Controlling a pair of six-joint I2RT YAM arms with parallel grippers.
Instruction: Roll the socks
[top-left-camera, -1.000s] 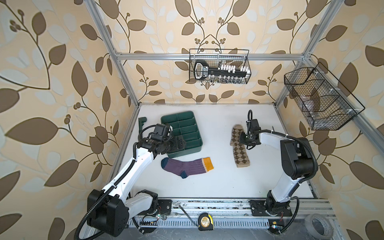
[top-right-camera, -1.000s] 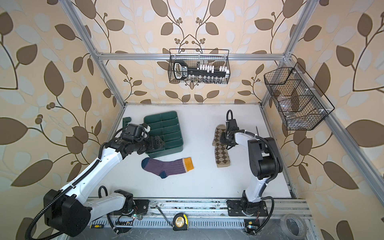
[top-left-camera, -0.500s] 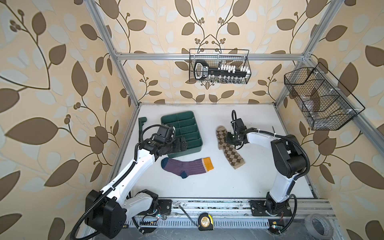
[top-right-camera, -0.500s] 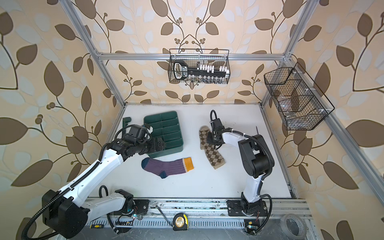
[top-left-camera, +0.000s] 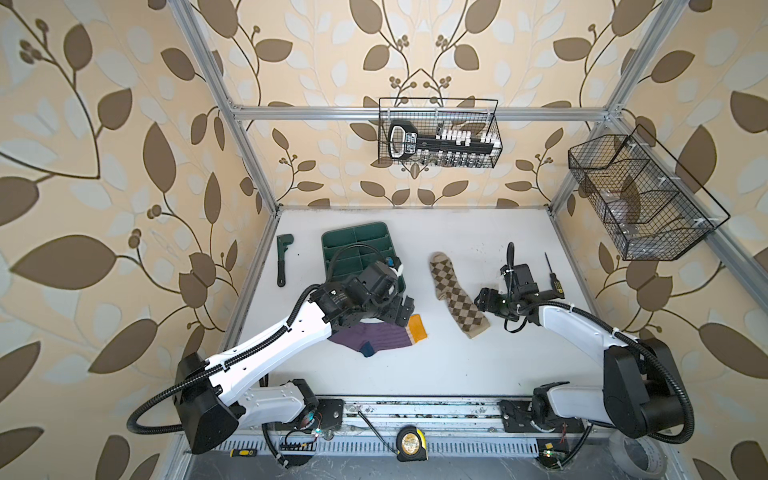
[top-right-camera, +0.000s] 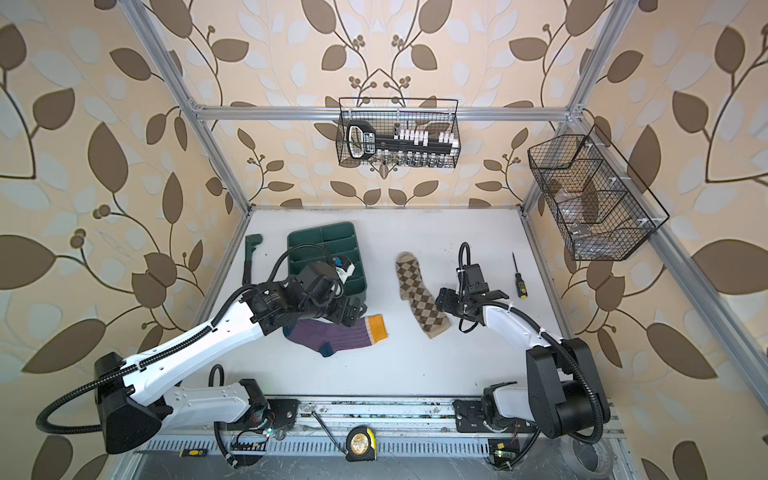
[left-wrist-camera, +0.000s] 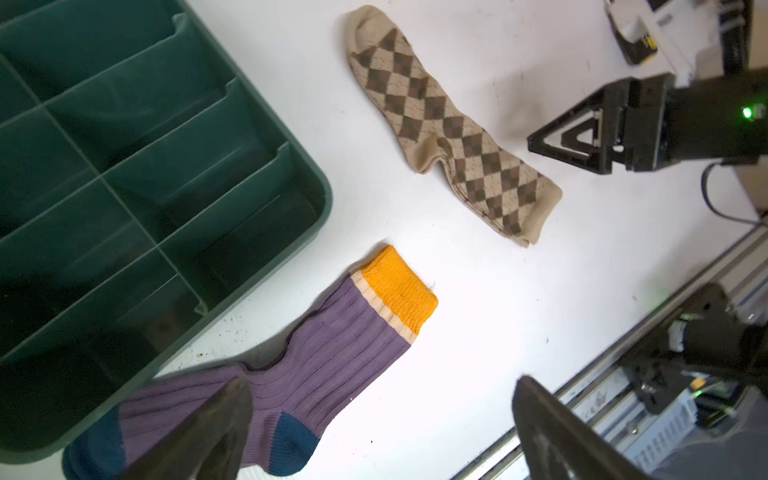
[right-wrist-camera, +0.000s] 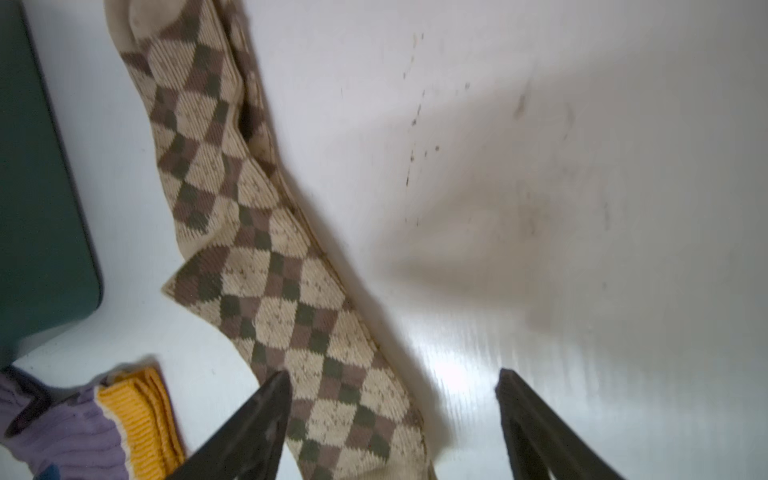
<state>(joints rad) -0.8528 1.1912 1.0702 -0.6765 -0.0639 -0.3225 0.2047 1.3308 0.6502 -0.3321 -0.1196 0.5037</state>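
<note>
Two socks lie flat on the white table. The purple ribbed sock (top-left-camera: 374, 338) (top-right-camera: 336, 336) (left-wrist-camera: 332, 349) has a mustard cuff and navy heel. The tan-and-brown argyle sock (top-left-camera: 455, 295) (top-right-camera: 419, 295) (left-wrist-camera: 449, 129) (right-wrist-camera: 266, 257) lies slanted to its right. My left gripper (top-left-camera: 401, 311) (top-right-camera: 353, 313) (left-wrist-camera: 380, 384) hovers open over the purple sock near its cuff and holds nothing. My right gripper (top-left-camera: 486, 301) (top-right-camera: 446, 301) (right-wrist-camera: 394, 373) stands open just right of the argyle sock's cuff end; one finger overlaps the sock's edge in the right wrist view.
A green divided tray (top-left-camera: 353, 227) sits behind the left gripper, a dark wrench (top-left-camera: 283, 259) left of it. A screwdriver (top-left-camera: 552, 272) lies by the right wall. Wire baskets (top-left-camera: 438, 133) (top-left-camera: 640, 195) hang on the back and right walls. A tape measure (top-left-camera: 410, 442) rests on the front rail.
My right gripper dragged the argyle sock leftward and slanted it, then opened, let go and drew back right. My left gripper moved right and forward over the purple sock.
</note>
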